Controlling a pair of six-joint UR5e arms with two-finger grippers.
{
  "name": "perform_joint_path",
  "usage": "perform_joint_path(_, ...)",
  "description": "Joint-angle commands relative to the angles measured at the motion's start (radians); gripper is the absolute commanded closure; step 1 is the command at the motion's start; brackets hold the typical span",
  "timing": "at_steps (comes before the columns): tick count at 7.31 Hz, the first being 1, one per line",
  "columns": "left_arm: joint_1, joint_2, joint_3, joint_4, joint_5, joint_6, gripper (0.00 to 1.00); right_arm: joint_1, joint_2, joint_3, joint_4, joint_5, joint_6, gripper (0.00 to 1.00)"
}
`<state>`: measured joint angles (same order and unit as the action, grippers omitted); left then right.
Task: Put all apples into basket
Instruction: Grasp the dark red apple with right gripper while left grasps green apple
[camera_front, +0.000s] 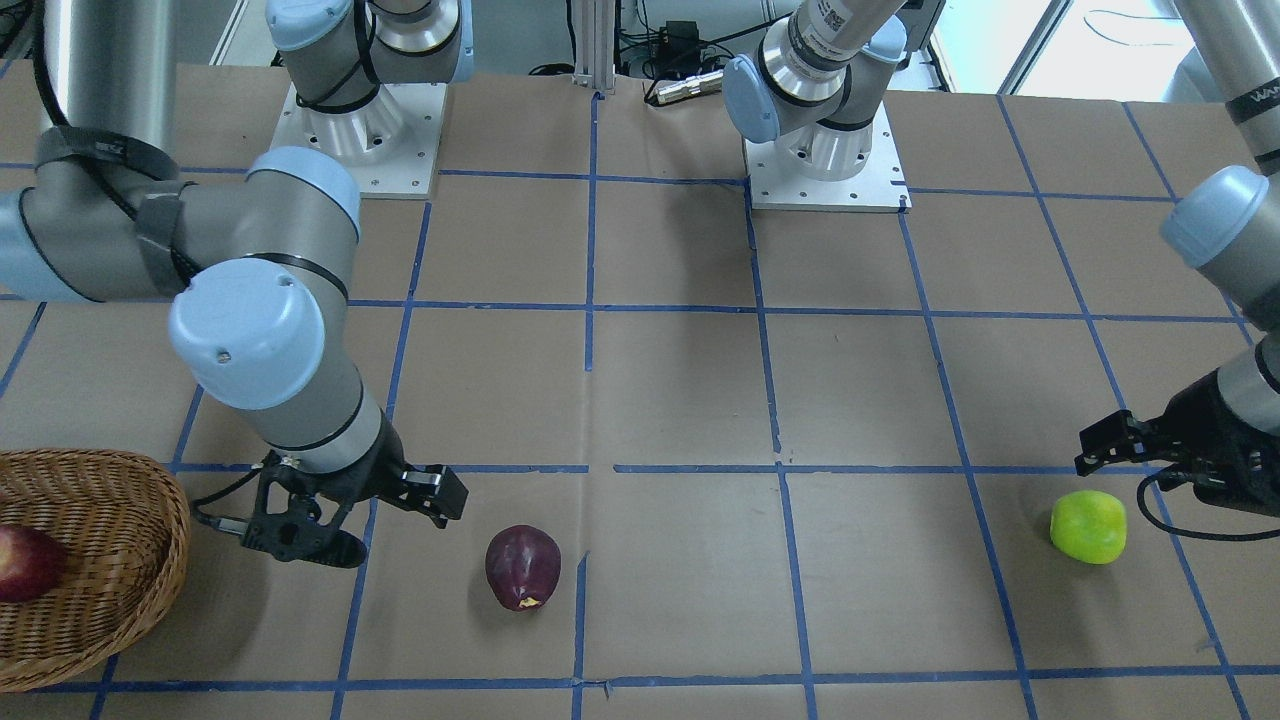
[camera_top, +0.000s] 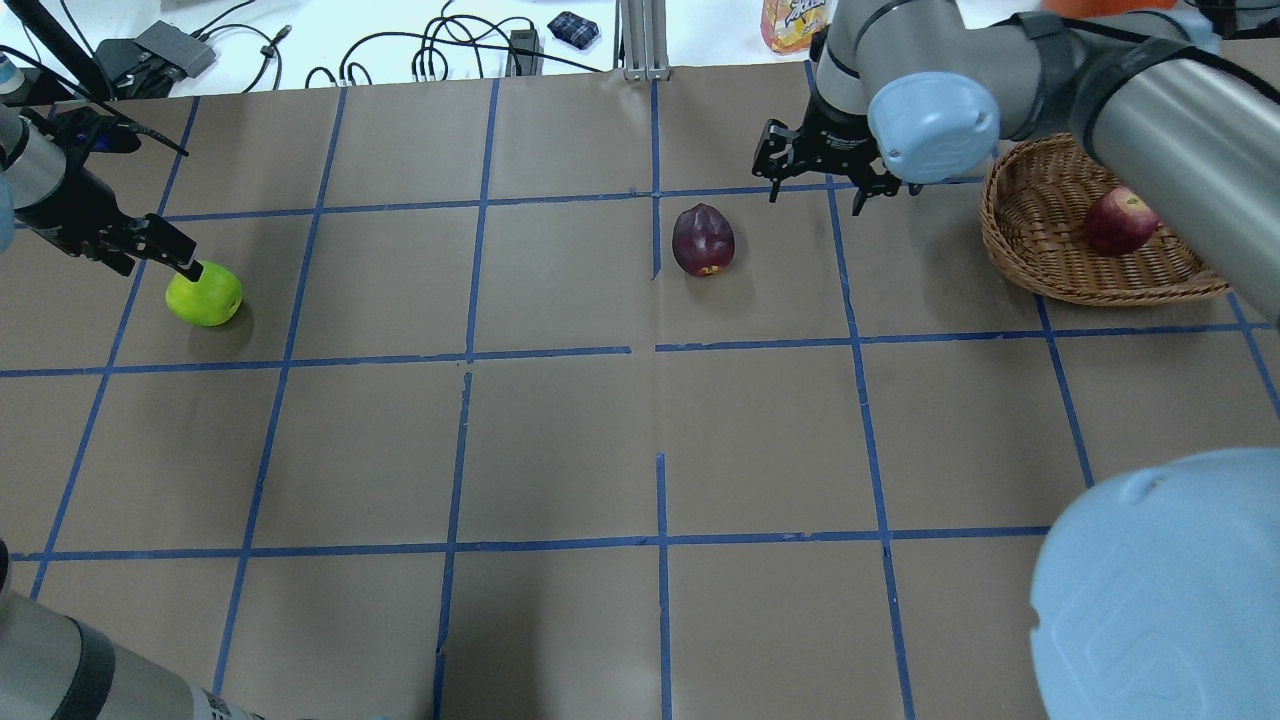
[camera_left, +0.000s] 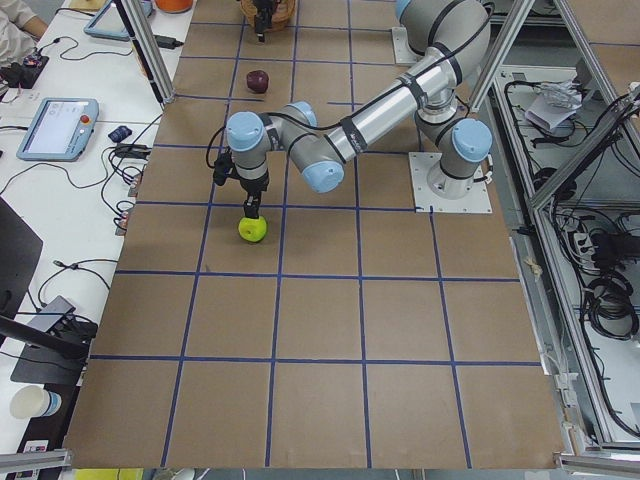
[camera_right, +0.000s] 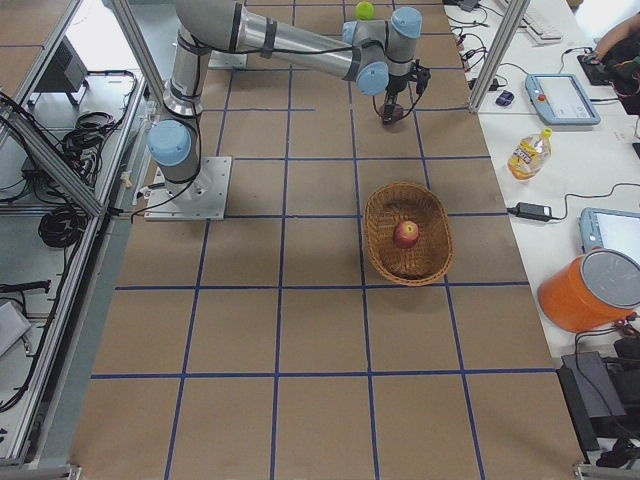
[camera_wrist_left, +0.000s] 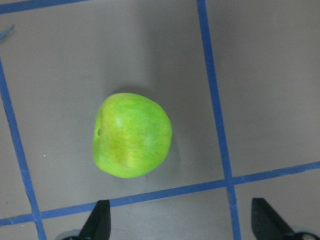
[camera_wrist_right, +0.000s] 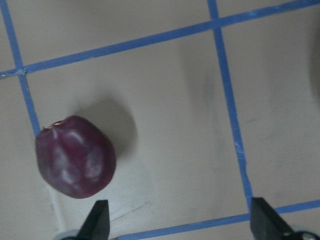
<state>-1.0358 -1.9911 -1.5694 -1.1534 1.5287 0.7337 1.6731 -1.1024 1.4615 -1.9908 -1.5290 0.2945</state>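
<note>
- Front-facing: the right gripper is hanging wide open, empty, between the basket holding the red apple and the maroon apple.
- Overhead: the left gripper is hovering spread, empty, just beside the green apple.
- Left wrist: that apple is lying ahead of the fingertips.

Open bench between maroon apple and basket; right gripper above that gap. 1 red apple in basket, room around it. Green apple alone, left gripper just beside.

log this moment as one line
red apple in basket | maroon apple on table, right pincer open, apart from it | green apple on table, left pincer open close by, not gripping
</note>
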Motion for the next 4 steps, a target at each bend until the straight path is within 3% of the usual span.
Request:
perform_joint_path(1, 0.003, -0.05, 0.022, 0.041, 0.054, 0.157, 0.0, 0.071, 0.073, -0.047, -0.039, 0.022, 0.011, 0.0)
perform_joint_path(4, 0.0, -0.089, -0.004, 0.078, 0.041, 0.263, 0.0, 0.091, 0.136, -0.082, -0.045, 0.055, 0.003, 0.0)
